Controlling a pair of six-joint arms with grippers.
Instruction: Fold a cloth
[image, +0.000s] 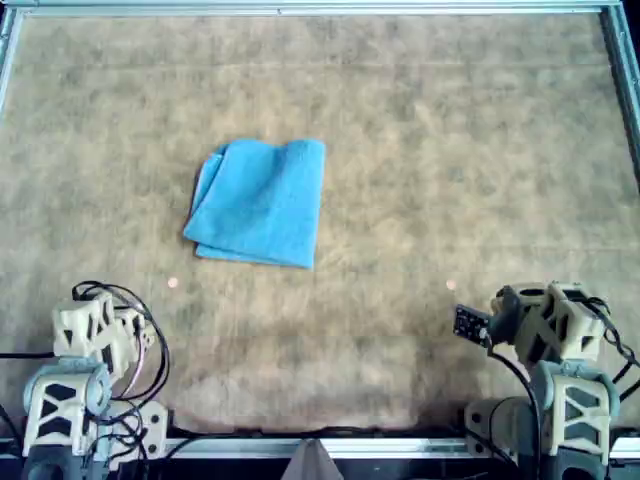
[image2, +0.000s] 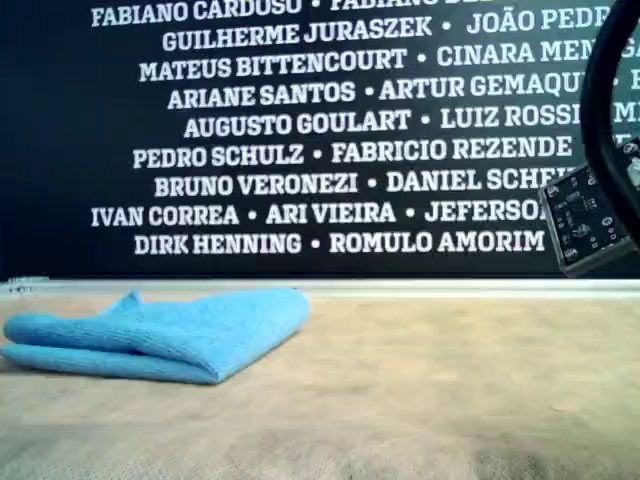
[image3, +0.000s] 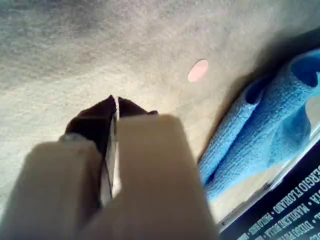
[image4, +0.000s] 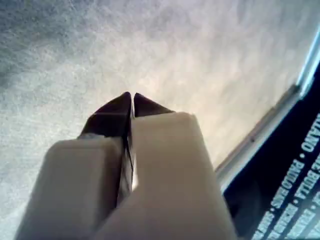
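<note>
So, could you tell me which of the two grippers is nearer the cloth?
The left gripper: its wrist view shows the cloth beside it; the right gripper sees only bare table.

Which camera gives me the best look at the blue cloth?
The overhead view: the whole cloth lies folded and unobstructed, its full outline visible. The exterior view shows it edge-on, with stacked layers. The left wrist view catches only part of it; the right wrist view shows none.
</note>
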